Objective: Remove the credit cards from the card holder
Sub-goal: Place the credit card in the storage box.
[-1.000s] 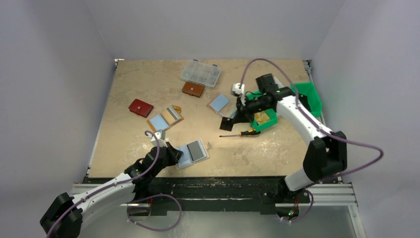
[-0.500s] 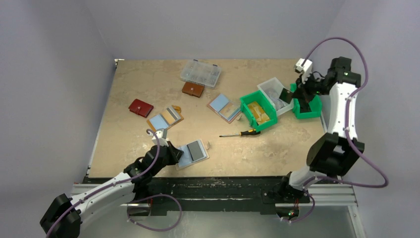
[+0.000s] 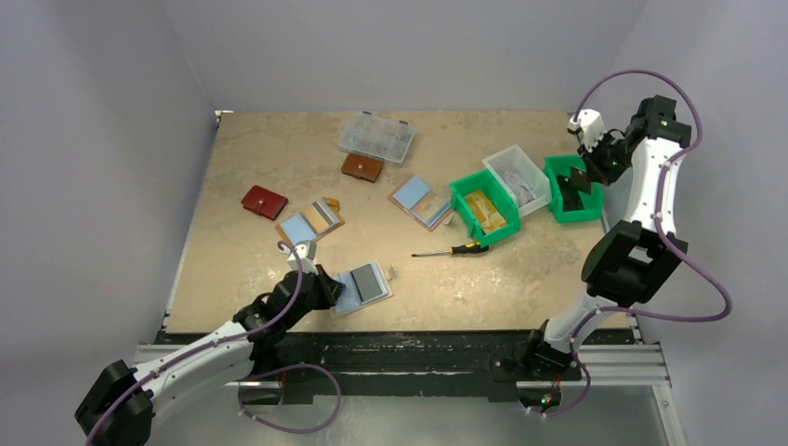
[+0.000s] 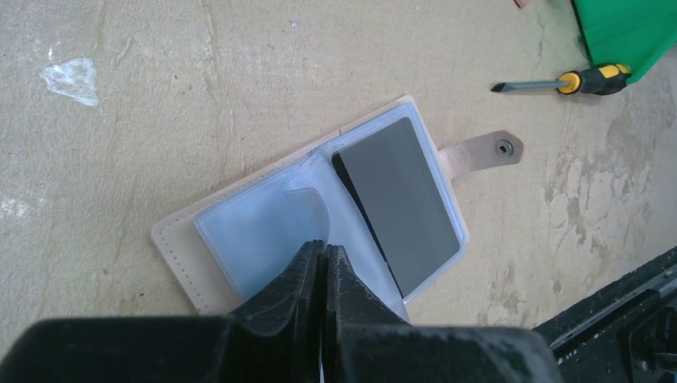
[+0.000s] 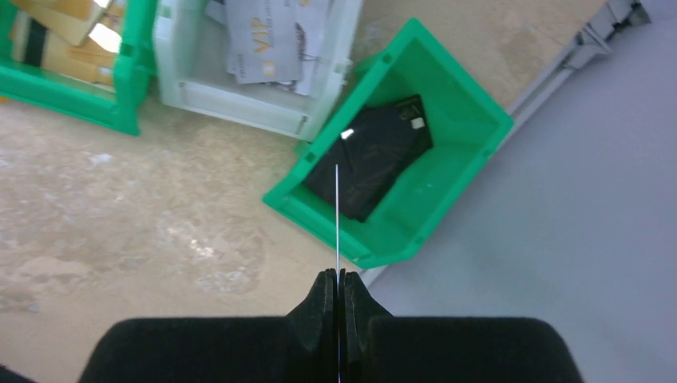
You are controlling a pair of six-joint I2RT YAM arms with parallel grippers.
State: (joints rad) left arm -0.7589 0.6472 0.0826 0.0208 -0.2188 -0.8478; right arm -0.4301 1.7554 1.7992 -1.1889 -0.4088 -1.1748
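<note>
Top view: the right gripper (image 3: 585,173), clamped on a dark card (image 3: 578,182), hangs over the end green bin (image 3: 596,212). The tan card holder (image 3: 362,284) lies open by the left gripper (image 3: 327,284).
Left wrist: jaws closed, pinning its clear pocket (image 4: 255,235); a grey card (image 4: 397,203) sits inside.
Right wrist: release is due next. In the white bin (image 5: 239,108), a silver card (image 5: 263,36) reads "VIP".

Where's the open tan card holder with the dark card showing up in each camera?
Top external: tan folding card holder, lower centre-left, at the left gripper's tip.
Left wrist: mid-frame, just beyond the shut fingertips.
Right wrist: not in it; right gripper pinches a thin card edge-on.
Shared landmark: the left green plastic bin.
</note>
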